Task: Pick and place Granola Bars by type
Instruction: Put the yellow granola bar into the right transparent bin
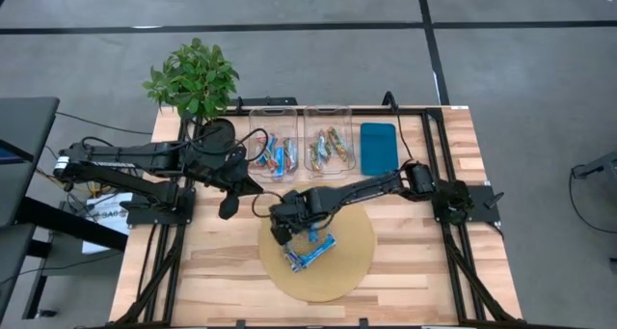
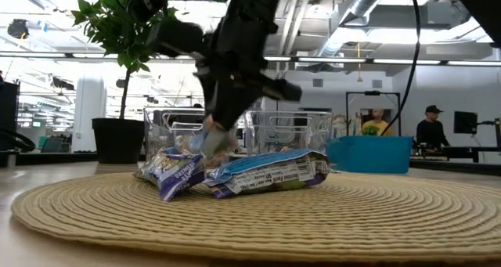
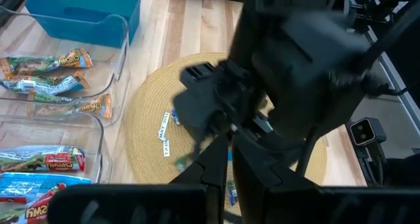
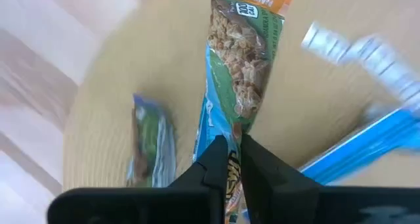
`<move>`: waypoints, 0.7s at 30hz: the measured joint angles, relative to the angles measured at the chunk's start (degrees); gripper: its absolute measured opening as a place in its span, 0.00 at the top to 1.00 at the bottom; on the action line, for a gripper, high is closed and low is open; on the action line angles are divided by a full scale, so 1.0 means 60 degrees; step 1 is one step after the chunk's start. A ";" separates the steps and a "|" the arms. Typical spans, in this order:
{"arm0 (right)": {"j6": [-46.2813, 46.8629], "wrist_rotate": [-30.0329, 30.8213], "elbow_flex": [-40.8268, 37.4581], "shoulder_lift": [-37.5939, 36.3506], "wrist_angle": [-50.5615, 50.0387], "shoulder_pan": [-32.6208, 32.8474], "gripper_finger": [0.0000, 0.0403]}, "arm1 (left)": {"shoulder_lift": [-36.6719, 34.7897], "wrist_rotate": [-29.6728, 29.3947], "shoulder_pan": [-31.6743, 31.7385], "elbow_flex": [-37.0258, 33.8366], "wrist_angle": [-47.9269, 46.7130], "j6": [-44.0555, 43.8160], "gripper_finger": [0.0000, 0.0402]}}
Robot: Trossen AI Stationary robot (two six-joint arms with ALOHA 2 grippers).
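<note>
Room: open workshop, people far behind the desk [image 1: 424,271].
Bars: a few lie on the round mat [image 1: 352,261]; one bar [image 4: 243,73] hangs from the right pincer [image 4: 230,159], clamped near its middle, just above the mat. Sorted bars fill two clear bins [image 1: 275,126].
Left pincer [image 1: 228,208]: waits near the mat; its fingers look together.
Risk: even a mid-bar grip could let the bar slip or swing, and it could drop short of the bins.
</note>
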 joint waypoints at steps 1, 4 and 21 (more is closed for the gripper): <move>-0.0198 0.0173 0.0246 0.0000 -0.0266 -0.0089 0.96 | 0.0000 0.0000 0.0004 0.0000 -0.0004 0.0000 0.96; -0.0767 0.0843 0.1091 0.0000 -0.1304 -0.0361 0.97 | 0.0000 0.0000 0.0000 0.0000 -0.0007 -0.0004 0.96; -0.4141 0.3492 0.3374 -0.0434 -0.6047 -0.3020 0.98 | -0.0007 -0.0260 -0.0001 -0.0004 0.0420 -0.0370 0.96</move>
